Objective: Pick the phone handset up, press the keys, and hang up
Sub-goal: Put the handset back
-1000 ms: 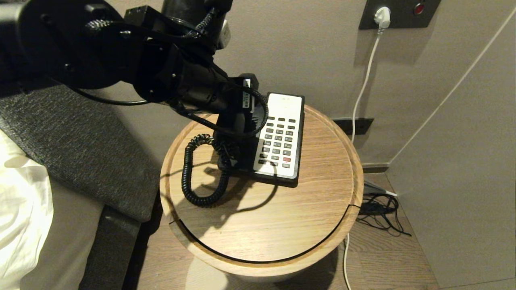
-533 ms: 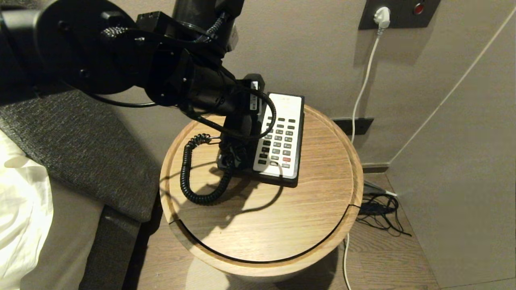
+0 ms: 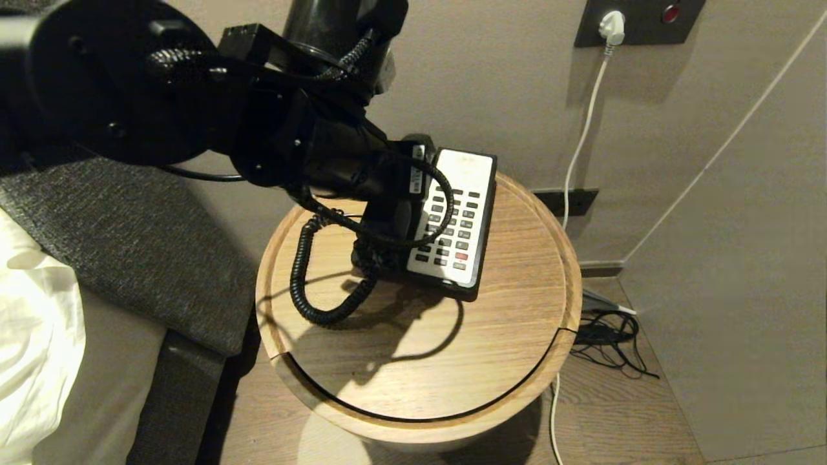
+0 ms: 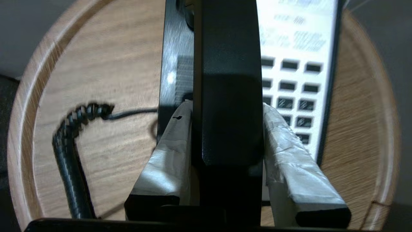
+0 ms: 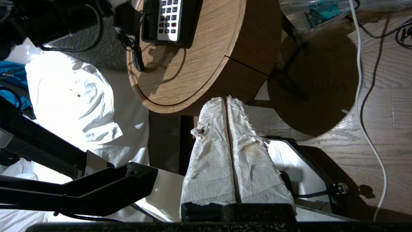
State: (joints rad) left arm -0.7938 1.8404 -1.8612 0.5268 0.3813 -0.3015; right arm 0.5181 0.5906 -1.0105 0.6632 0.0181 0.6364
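Note:
The phone handset (image 4: 227,96) is a long black bar clamped between the white-taped fingers of my left gripper (image 4: 227,107), which is shut on it. It lies over the left side of the black-and-white phone base (image 3: 468,169). I cannot tell whether it is clear of the cradle. In the head view my left arm hides most of the handset. The keys (image 3: 452,223) are dark buttons, one of them red, in the white faceplate just right of the gripper. The black coiled cord (image 3: 303,271) loops on the round wooden table (image 3: 420,349). My right gripper (image 5: 226,100) is shut and empty, low beside the table.
A bed with a white sheet (image 3: 32,323) and a dark grey padded frame (image 3: 129,245) stands left of the table. The wall is close behind, with a white plug (image 3: 612,26) and its cable (image 3: 581,142). Black cables (image 3: 607,336) lie on the floor at right.
My left arm has shifted to the right with the handset. The phone base's far end has swung to the right with it, but the cord loop looks much the same.

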